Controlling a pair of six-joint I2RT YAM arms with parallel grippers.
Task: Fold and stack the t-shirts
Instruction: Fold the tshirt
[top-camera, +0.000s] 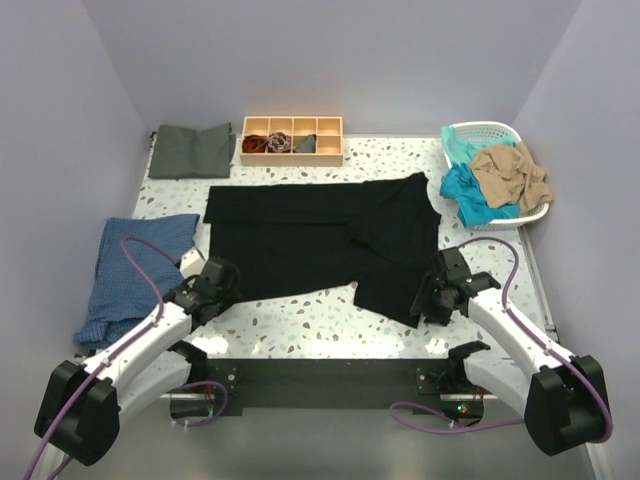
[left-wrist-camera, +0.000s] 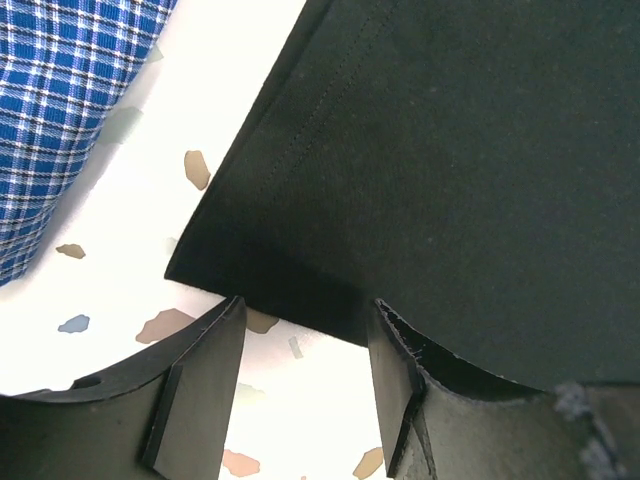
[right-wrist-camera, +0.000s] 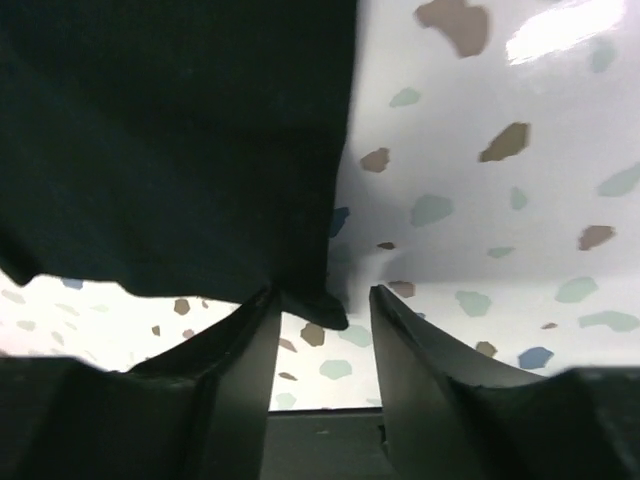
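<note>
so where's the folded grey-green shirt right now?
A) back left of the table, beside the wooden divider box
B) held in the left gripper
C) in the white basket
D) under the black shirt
A: the grey-green shirt lies folded at the back left of the table, just left of the wooden box and clear of the black shirt.
</note>
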